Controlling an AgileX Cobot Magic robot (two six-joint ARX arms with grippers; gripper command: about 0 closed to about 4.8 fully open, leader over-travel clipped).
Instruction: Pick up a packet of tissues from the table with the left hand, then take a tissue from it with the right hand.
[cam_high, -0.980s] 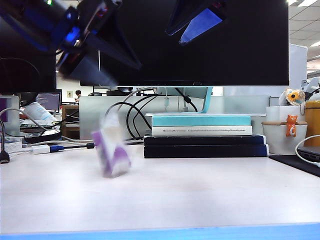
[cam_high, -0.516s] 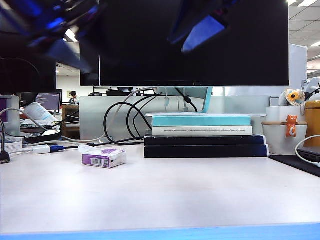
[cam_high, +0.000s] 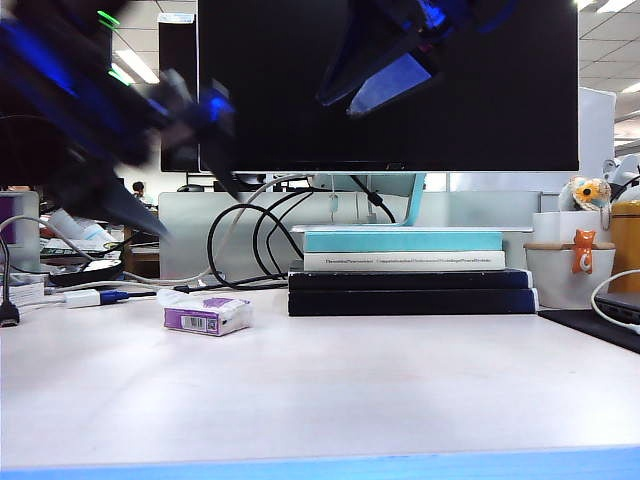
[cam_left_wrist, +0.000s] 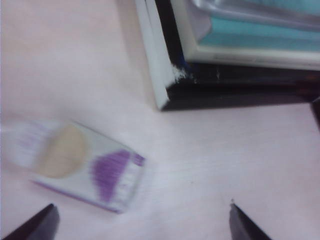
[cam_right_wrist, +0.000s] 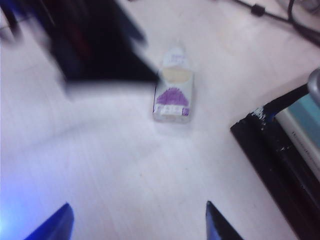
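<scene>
The packet of tissues (cam_high: 207, 315) lies flat on the table (cam_high: 400, 390), left of centre, purple and white, barcode side facing front. A small white tuft sticks out at its left end; I cannot tell whether that is a tissue. My left gripper (cam_high: 190, 200) hangs blurred above and left of the packet. In the left wrist view it (cam_left_wrist: 142, 222) is open, with the packet (cam_left_wrist: 80, 167) lying beyond its tips. My right gripper (cam_high: 390, 75) hovers high in front of the monitor, open and empty (cam_right_wrist: 137, 220), with the packet (cam_right_wrist: 173, 95) far ahead.
Stacked books (cam_high: 405, 270) stand right of the packet, behind centre. A black monitor (cam_high: 520, 90) and looped cables (cam_high: 250, 235) fill the back. A white cup with an orange figure (cam_high: 570, 265) stands far right. White plugs (cam_high: 85, 297) lie at the left.
The packet, tumbling upright a second ago, has come to rest flat on the table. My left arm has swung down and leftward from the top. The right gripper has barely moved.
</scene>
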